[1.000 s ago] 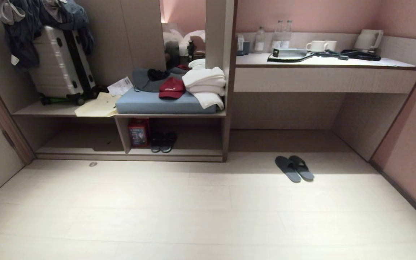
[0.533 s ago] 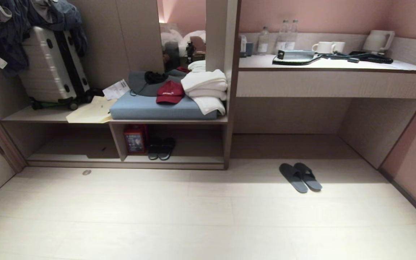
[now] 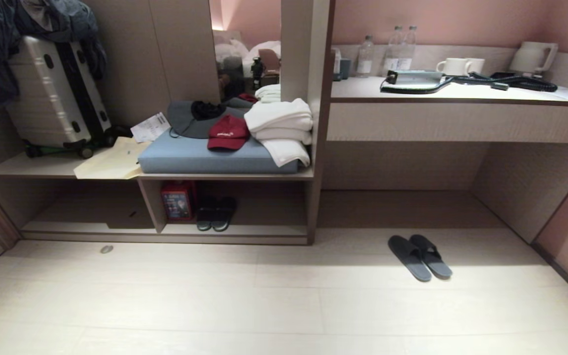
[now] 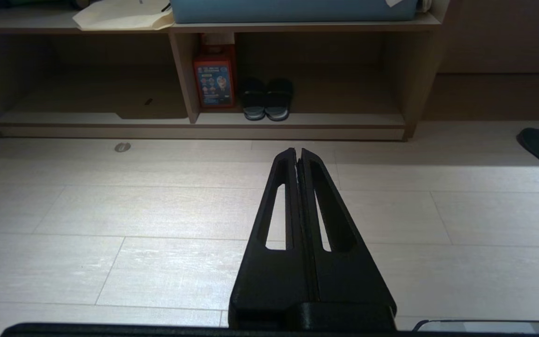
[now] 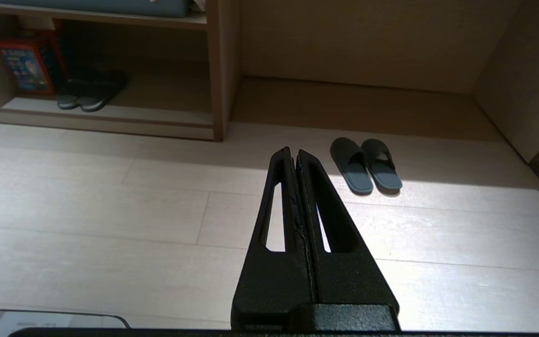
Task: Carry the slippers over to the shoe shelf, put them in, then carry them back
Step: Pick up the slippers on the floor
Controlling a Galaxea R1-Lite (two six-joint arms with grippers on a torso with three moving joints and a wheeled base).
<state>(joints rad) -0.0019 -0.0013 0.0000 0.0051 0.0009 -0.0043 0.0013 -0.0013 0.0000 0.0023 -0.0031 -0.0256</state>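
Fingers of both grippers pressed together, nothing between them: the left gripper (image 4: pixel 297 152) and the right gripper (image 5: pixel 293 152) each hang level above the pale plank floor (image 3: pixel 215 305), neither showing in the head view.

The slippers (image 3: pixel 419 255), blue-grey, lie side by side and touching on the floor, toes toward the wall, at the mouth of the tall recess under the bench (image 3: pixel 461 93). They sit mostly in shade, only the heel ends in the light, well apart from both grippers.

The shoe shelf (image 3: pixel 234 230) stands to their left past an upright panel. Its right compartment holds a darker pair of slippers (image 3: pixel 216 214) just beside a red box (image 3: pixel 178 200) against the divider.

Above that shelf: a blue cushion (image 3: pixel 200 157) carrying a red cap (image 3: pixel 228 133) and folded white towels (image 3: pixel 280 125); a silver suitcase (image 3: pixel 50 93) farther left. On the bench: bottles (image 3: pixel 395 56), two white cups (image 3: pixel 459 66), a kettle (image 3: pixel 533 56).
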